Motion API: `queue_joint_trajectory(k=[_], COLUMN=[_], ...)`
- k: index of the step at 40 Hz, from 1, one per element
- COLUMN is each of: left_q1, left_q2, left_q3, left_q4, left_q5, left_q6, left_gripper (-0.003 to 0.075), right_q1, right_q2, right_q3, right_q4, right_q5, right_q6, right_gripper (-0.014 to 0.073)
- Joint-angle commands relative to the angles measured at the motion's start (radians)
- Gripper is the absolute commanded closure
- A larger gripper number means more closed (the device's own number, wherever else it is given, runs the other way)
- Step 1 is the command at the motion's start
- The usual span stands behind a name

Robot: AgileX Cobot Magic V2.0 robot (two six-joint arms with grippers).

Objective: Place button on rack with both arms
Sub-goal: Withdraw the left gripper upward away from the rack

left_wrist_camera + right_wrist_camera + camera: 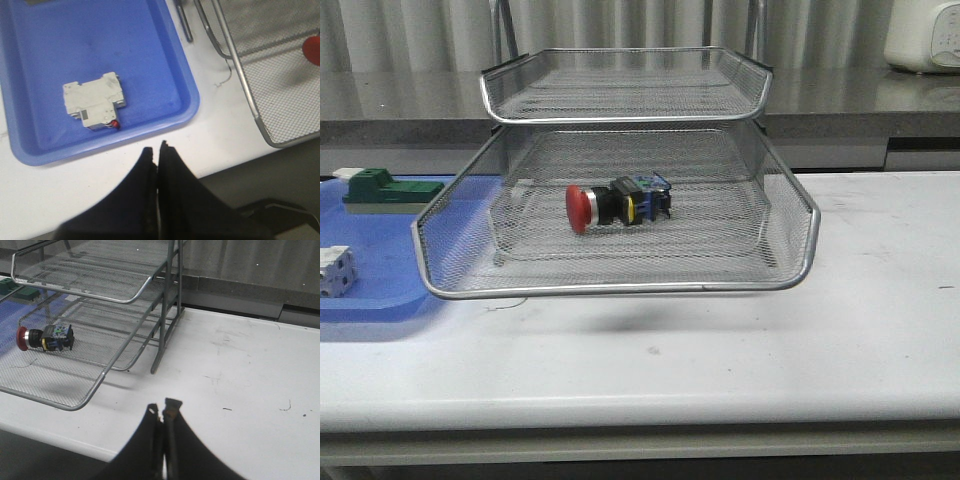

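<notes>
The button (617, 204) lies on its side on the mesh floor of the rack (620, 285), in the tier under the top tray seen in the front view, roughly mid-tray, its red head pointing toward the blue tray (380, 290) side. Nothing touches it, so the placing looks done. Lying flat rather than standing on its head, it seems unlikely to roll far, and the raised rim of the rack would stop it.

Both arms are off the rack. The left gripper (159, 150) hangs over the counter (720, 370) edge just beside the blue tray, its jaws pressed together and holding nothing. The right gripper (163, 407) sits over bare counter on the other side of the rack, near its upright post, jaws likewise closed and empty; that spacing keeps both clear of the wire rims.

In the blue tray rest a small white block (95, 100) and a green-and-beige block (385, 190), both apart from the rack and untouched.
</notes>
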Motion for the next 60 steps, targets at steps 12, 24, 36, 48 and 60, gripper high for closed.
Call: queue_joint_trajectory(k=[12, 24, 36, 48, 60], left_q1=[0.010, 0.010, 0.010, 0.010, 0.010], left_q2=[-0.561, -0.925, -0.988, -0.988, -0.988], left_q3=[0.395, 0.596, 0.622, 0.622, 0.622], left_q4=[-0.038, -0.038, -0.038, -0.038, -0.038], left_q5=[-0.396, -0.488, -0.535, -0.535, -0.535], left_q6=[-0.011, -0.011, -0.011, -0.011, -0.011], left_gripper=[0.0739, 0.0739, 0.0739, 0.0739, 0.0739], right_q1=[0.004, 0.004, 0.004, 0.004, 0.004], right_q2=[0.010, 0.010, 0.010, 0.010, 0.010], right_q3=[-0.024, -0.024, -0.024, -0.024, -0.024], right_q4=[0.012, 0.012, 0.012, 0.012, 0.012], right_q5=[-0.081, -0.081, -0.081, -0.081, -0.082], right_q6=[-0.002, -0.002, -0.002, -0.002, -0.002], right_gripper=[0.0654, 0.0654, 0.0654, 0.0654, 0.0654])
